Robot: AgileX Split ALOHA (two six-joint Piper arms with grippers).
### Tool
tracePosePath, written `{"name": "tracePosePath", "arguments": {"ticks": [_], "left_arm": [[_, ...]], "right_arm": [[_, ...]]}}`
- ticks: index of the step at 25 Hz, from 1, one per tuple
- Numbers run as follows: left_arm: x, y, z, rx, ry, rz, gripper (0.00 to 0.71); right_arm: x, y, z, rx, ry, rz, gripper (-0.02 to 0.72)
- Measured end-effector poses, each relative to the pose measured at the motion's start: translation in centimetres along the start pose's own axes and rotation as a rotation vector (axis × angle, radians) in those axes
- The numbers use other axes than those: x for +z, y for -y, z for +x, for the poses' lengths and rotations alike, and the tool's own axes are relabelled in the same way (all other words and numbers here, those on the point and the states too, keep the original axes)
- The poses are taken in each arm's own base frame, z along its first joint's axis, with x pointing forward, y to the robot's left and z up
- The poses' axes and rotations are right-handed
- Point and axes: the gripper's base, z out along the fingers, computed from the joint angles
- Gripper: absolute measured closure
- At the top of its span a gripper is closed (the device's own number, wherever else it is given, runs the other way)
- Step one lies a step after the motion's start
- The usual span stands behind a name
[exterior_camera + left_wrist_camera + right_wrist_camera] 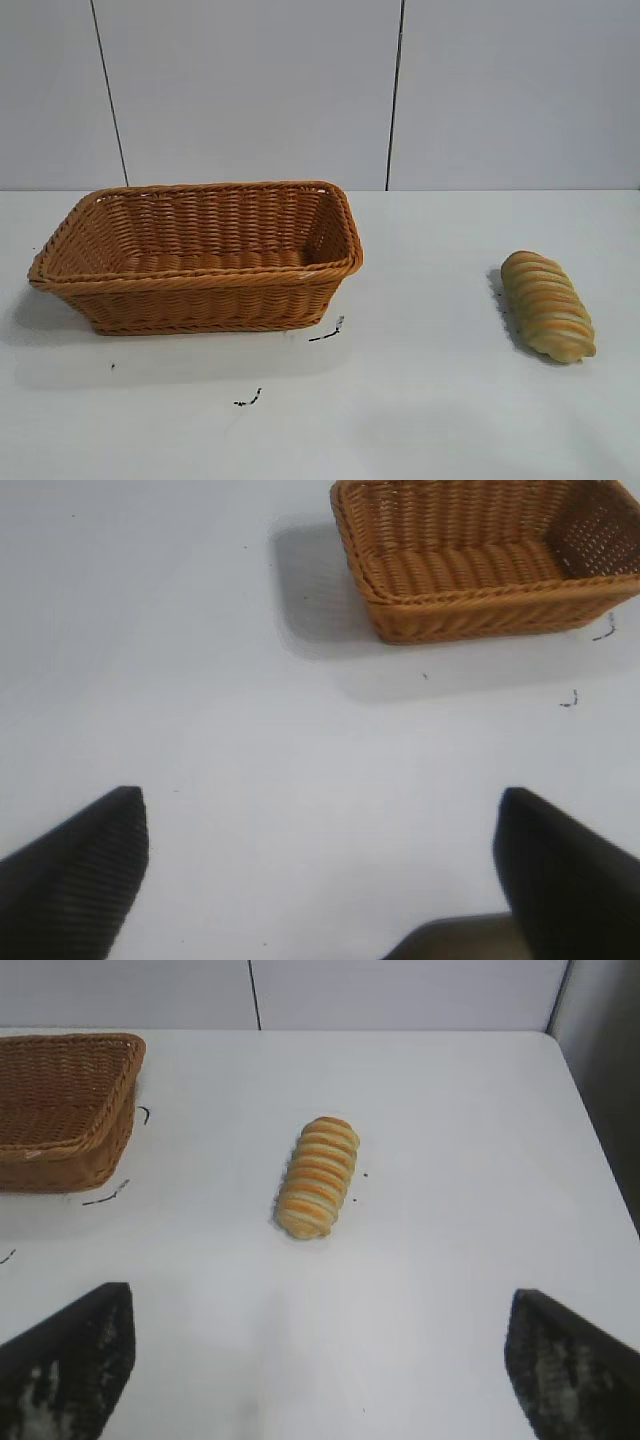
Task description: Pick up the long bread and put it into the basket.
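The long bread (pixel 547 305), golden-tan with orange-brown ridges, lies on the white table at the right in the exterior view. The wicker basket (pixel 200 290) stands at the left with nothing inside. Neither arm shows in the exterior view. In the right wrist view the bread (pixel 318 1176) lies ahead of my right gripper (pixel 320 1295), which stands wide open over bare table, well short of the loaf; the basket's corner (pixel 70 1150) shows to one side. My left gripper (pixel 322 795) is also wide open over bare table, with the basket (pixel 480 610) farther off.
Small dark scribble marks (pixel 327 333) sit on the table near the basket's front corner. A pale panelled wall (pixel 300 90) rises behind the table. The table's edge (pixel 590 1130) runs beyond the bread in the right wrist view.
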Motion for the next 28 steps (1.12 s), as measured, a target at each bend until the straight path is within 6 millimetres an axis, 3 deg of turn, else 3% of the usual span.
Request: {"name": "tracePosePath", "arguments": {"ticks": [7,14,20,25,28], "left_arm": [[0.0,0.0,0.0,0.000,0.000,0.000,0.018],[0.0,0.0,0.0,0.000,0.000,0.000,0.018],[0.0,0.0,0.0,0.000,0.000,0.000,0.018],[0.0,0.0,0.0,0.000,0.000,0.000,0.018],[0.0,0.0,0.0,0.000,0.000,0.000,0.018]], "right_arm": [[7.3,0.6,-6.3,0.017,-0.281,-0.008,0.014],[16.1,1.2,-10.0,0.028,-0.490,-0.012,0.014],[22.5,1.4,-12.1,0.028,-0.544,-0.018,0.014],[25.6,-0.4,-12.7,-0.016,-0.561,-0.036,0.014],[27.3,-0.5,-12.3,0.002,-0.557,-0.029,0.014]]}}
